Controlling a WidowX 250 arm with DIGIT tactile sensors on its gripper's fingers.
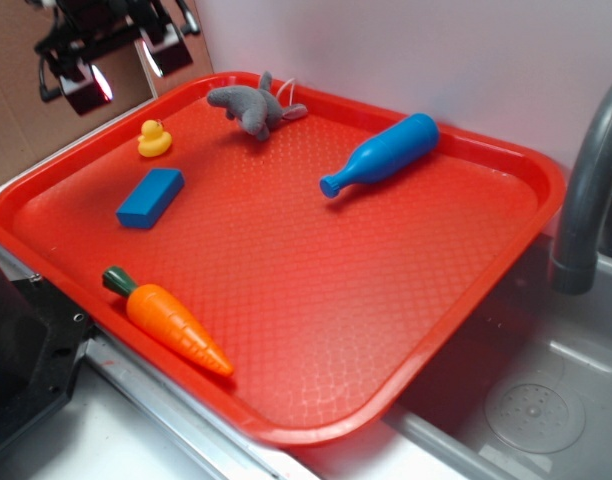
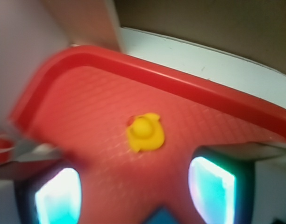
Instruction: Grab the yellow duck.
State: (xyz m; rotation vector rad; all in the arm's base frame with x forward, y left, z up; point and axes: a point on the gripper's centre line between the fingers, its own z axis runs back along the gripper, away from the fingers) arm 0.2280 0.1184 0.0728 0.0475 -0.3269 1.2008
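The yellow duck (image 1: 154,139) sits upright on the red tray (image 1: 316,300), near its far left corner. In the wrist view the yellow duck (image 2: 145,133) lies just ahead of the fingertips, centred between them. My gripper (image 1: 126,70) hangs open in the air above and to the left of the duck, holding nothing. Its two pads (image 2: 56,196) glow white-cyan at the bottom of the wrist view, wide apart, with bare tray between them.
A blue block (image 1: 150,197) lies just in front of the duck. An orange toy carrot (image 1: 171,327) lies at the near left rim, a grey plush toy (image 1: 254,107) at the back, a blue bottle (image 1: 381,155) right of it. A grey faucet (image 1: 586,190) and sink stand at right.
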